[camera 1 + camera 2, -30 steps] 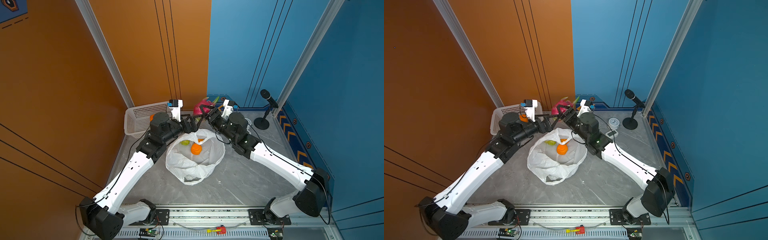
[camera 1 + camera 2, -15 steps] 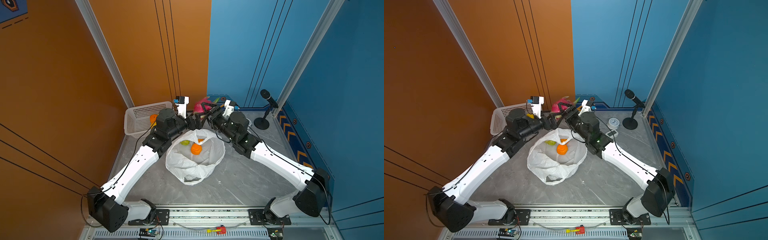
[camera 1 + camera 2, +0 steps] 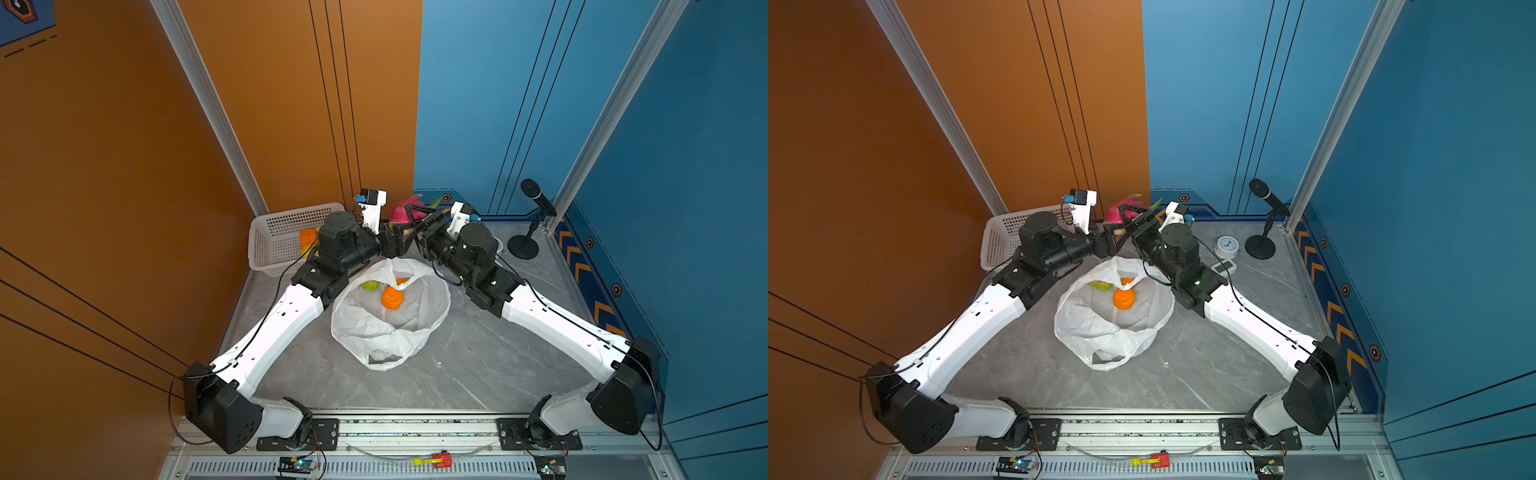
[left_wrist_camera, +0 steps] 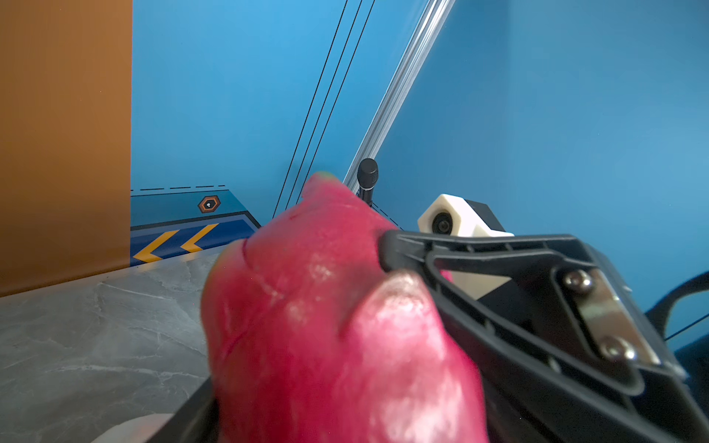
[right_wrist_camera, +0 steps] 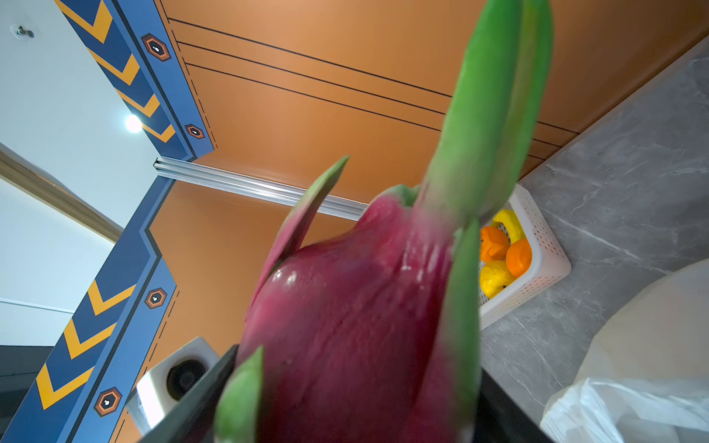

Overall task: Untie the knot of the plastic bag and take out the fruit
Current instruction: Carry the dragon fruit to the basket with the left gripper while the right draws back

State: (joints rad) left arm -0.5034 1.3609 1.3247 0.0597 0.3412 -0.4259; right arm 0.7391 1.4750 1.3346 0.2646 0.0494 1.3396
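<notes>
A pink-red dragon fruit hangs above the back of the table, behind the plastic bag. My right gripper is shut on it from the right. From the left, my left gripper is closed round the same fruit. It fills the left wrist view and the right wrist view. The bag lies open-mouthed, and inside are an orange and a yellow-green fruit. The knot does not show.
A white perforated basket with oranges and yellow fruit stands at the back left. At the back right are a microphone on a stand, a round gauge and a small white device.
My left arm swung right, away from the basket, up to the dragon fruit, and its jaws narrowed round it. The right arm kept still with the fruit.
</notes>
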